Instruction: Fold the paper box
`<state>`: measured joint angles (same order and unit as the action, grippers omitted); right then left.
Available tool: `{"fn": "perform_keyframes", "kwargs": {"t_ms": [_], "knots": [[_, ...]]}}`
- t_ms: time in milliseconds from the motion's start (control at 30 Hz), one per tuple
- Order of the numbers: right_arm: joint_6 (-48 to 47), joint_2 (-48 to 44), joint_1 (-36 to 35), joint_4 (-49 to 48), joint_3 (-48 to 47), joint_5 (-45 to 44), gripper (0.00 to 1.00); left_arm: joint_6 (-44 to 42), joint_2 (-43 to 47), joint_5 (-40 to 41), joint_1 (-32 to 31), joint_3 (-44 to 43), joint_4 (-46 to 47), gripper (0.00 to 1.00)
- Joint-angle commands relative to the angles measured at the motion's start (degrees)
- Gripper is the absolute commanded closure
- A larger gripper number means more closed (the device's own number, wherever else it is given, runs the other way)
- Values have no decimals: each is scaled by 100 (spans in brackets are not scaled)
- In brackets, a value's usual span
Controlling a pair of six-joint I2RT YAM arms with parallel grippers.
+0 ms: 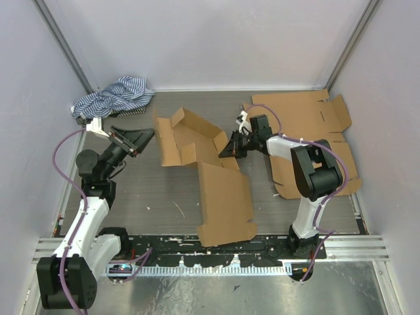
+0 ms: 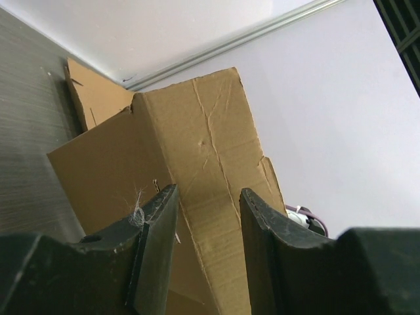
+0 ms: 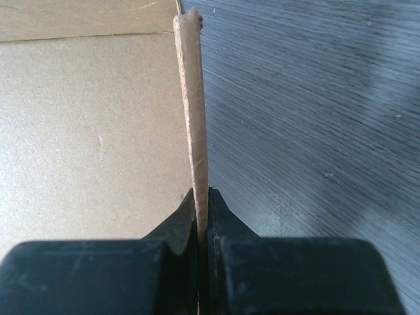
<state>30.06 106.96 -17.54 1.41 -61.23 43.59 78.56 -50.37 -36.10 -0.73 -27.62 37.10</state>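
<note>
A brown cardboard box blank [image 1: 203, 164] lies partly folded in the middle of the table, with its walls raised at the back and a long flat panel reaching the near edge. My right gripper [image 1: 231, 147] is shut on the thin edge of the box's right wall [image 3: 193, 118], seen edge-on in the right wrist view. My left gripper [image 1: 141, 140] is open and empty, just left of the box. In the left wrist view the raised cardboard wall [image 2: 197, 151] stands beyond the fingers [image 2: 154, 243].
A stack of flat cardboard blanks [image 1: 308, 131] lies at the back right under the right arm. A striped blue and white cloth [image 1: 115, 97] is bunched in the back left corner. White walls enclose the table on three sides.
</note>
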Motion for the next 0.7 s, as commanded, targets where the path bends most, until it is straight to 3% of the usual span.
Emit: {"fn": "perform_keyframes", "kwargs": {"t_ms": [0,667], "knots": [[3,-426,-85,-36,-290,27,99,45,0,-179,29,94,280,51],[-212,-597,-91,422,-571,-192,99,-469,280,-584,29,197,-452,50]]}}
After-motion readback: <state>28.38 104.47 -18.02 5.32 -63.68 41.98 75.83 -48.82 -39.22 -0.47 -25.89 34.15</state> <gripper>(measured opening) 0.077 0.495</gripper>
